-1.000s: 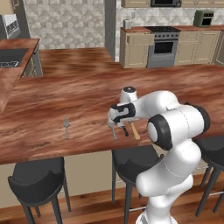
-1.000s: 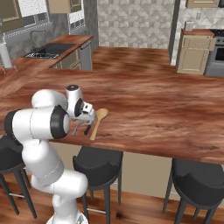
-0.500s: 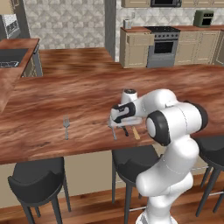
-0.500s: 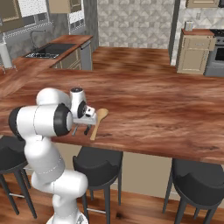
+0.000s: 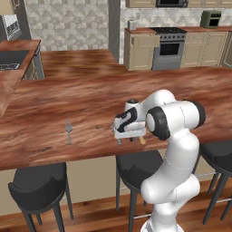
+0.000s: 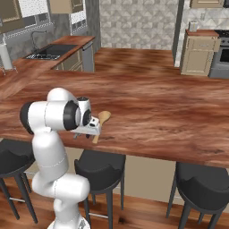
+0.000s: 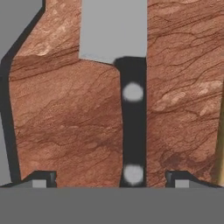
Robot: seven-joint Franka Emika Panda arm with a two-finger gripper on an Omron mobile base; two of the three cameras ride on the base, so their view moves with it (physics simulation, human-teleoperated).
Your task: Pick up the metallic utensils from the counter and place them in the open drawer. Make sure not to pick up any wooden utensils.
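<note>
- we see the tool [image 7: 109,179] spread wide, fingertips either side of the knife [image 7: 132,127] (black handle) on the worktop [image 7: 65,127].
- a fork [image 5: 68,129] lies well apart.

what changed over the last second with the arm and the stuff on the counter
The white arm's tool has eased lower over the black-handled silver knife, jaws open on either side of the handle, nothing gripped yet. The small silver fork, the tan wooden spoon and the reddish-brown wood counter stayed put.
</note>
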